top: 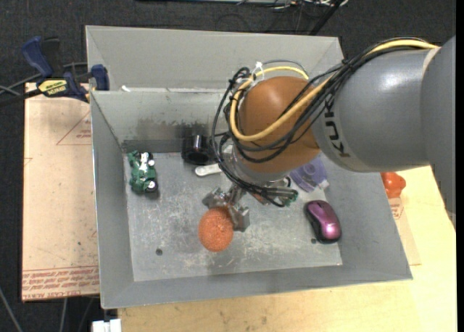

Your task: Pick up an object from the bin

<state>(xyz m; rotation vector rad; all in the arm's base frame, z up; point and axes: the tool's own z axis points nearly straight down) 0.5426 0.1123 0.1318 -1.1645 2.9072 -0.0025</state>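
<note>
Presently in the bin (239,271), grey metal with sloped walls, there are the following. Item one: orange ball (215,233), rough-skinned, held off the floor just front of centre, with bare metal all round it. Item two: hand (230,209), at the end of the grey arm (391,113) that enters from the right, set low over the ball's rear upper edge, gripping it. How far the hand is open cannot be told, and the orange ball is gripped in it. The ball is the piece nearest the hand, and the lift is judged already made. Item three: purple computer mouse (323,220), right of the ball and well apart. Item four: green toy (142,172), near the left wall. Item five: black cup (194,146), by the back wall, with a small white piece (206,171) just beside it. Item six: pale purple thing (314,175), partly hidden under the wrist, kind unclear. The pieces lie scattered clear of one another, so the grip on the ball should disturb none.
</note>
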